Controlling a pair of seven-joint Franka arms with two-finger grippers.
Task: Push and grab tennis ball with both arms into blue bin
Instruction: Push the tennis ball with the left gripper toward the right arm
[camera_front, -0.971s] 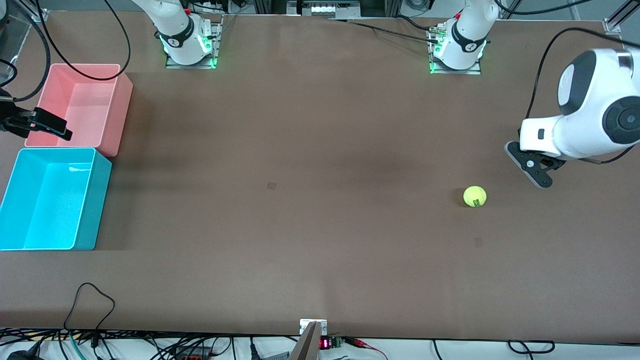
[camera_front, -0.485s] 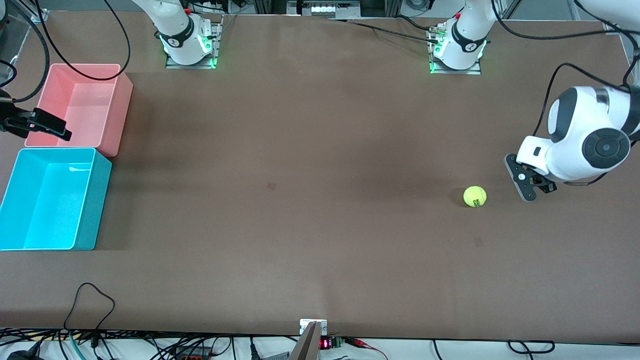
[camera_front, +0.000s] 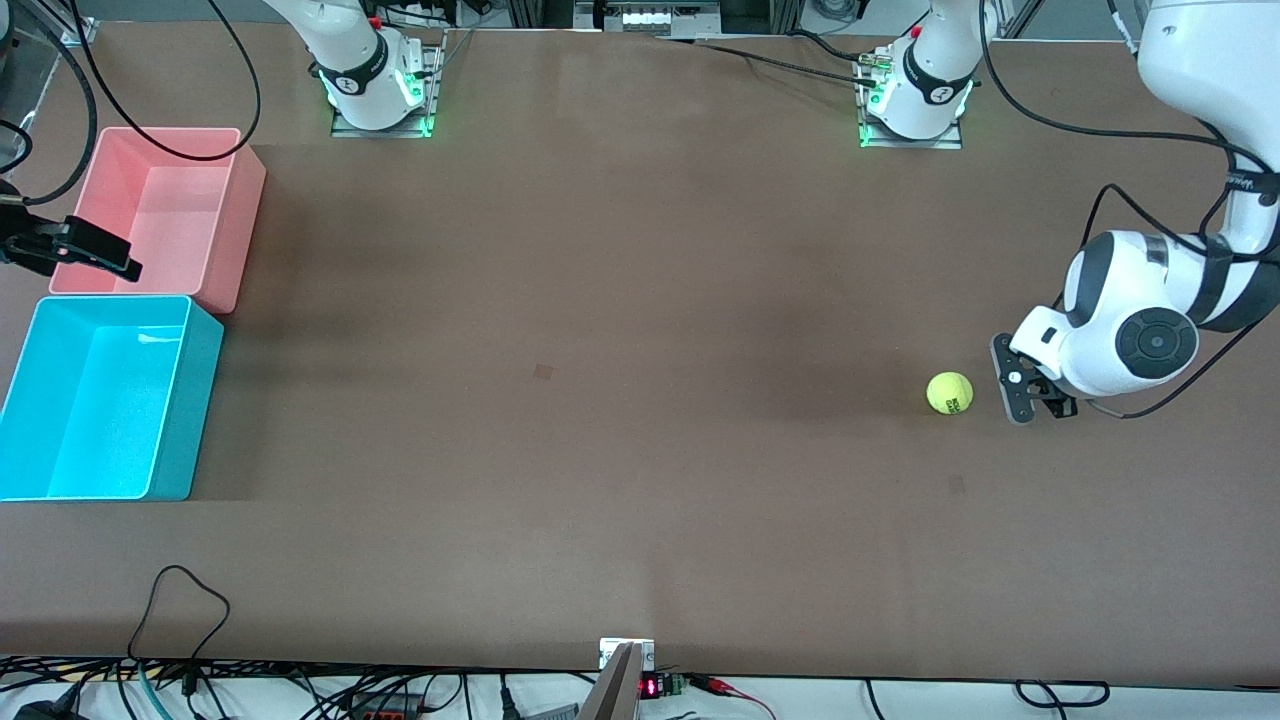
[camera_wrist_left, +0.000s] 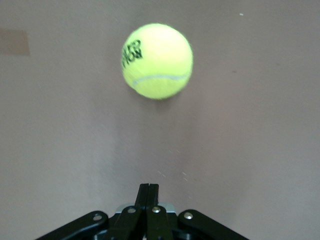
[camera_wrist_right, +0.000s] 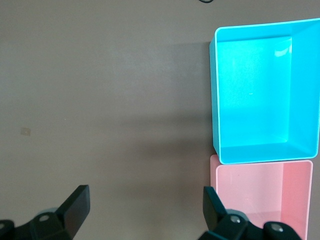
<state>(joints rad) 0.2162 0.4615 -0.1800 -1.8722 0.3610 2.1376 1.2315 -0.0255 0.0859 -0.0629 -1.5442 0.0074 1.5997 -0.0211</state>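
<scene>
Tennis ball (camera_front: 950, 392) just beside shut left jaws.

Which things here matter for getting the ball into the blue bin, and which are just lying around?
Part of the job:
- tennis ball
- blue bin
- left tool, shut, beside the ball
- right tool, open, above the pink bin's edge

Just lying about:
- pink bin
- loose black cable

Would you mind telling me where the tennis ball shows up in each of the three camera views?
Front view: the tennis ball lies on the table toward the left arm's end, close beside the shut left gripper.
Left wrist view: the ball sits ahead of that gripper's fingertips.
Right wrist view: not in it.
Shared landmark: the left gripper.
</scene>
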